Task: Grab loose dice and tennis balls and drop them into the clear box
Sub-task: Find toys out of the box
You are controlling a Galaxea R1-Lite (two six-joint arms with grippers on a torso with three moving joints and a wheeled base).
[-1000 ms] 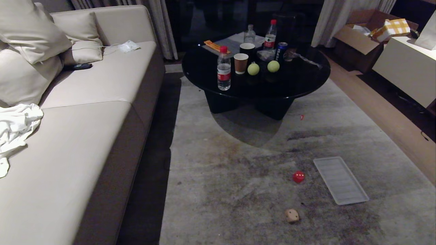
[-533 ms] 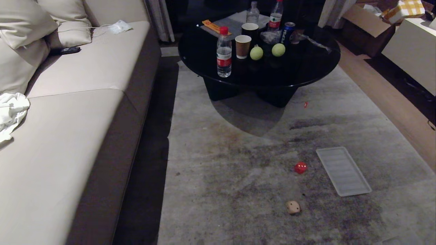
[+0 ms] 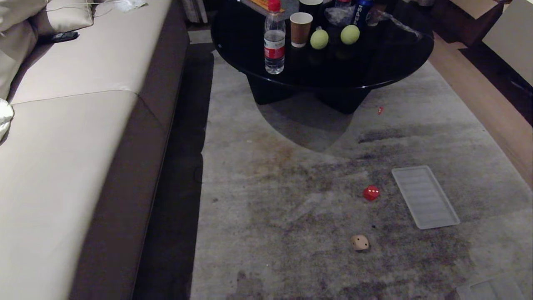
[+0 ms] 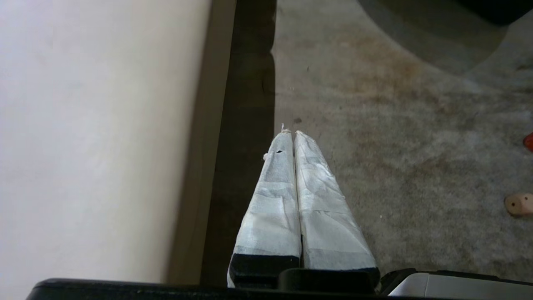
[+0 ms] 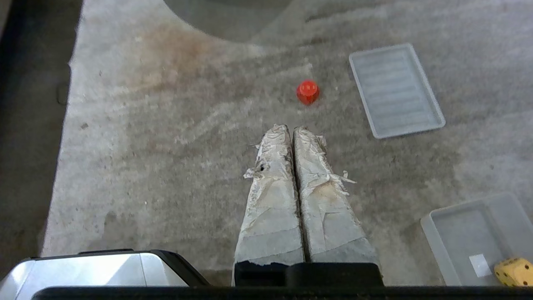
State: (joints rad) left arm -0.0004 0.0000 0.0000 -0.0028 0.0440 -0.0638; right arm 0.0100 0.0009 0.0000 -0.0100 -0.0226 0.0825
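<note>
Two grippers hang pressed shut and empty above the rug, neither touching anything. Our left gripper (image 4: 293, 132) has its taped fingers together, hanging over the rug's edge just beside the dark base of the sofa (image 4: 91, 137). Our right gripper (image 5: 291, 128) is closed the same way above the open rug (image 3: 291, 216), with the red die (image 5: 307, 91) lying on the carpet just past its tips. Beside that die lies the flat ribbed panel (image 5: 395, 91). The tan die (image 3: 359, 242) sits on the rug nearer to us than the red one, apart from it. The clear box (image 5: 458, 237) stands on the rug close to our right side, and the yellow die (image 5: 513, 271) already lies inside it. Farther off, both tennis balls (image 3: 319, 38) rest on the black round table (image 3: 374, 71), near a paper cup (image 3: 300, 23) and a water bottle (image 3: 274, 41).
</note>
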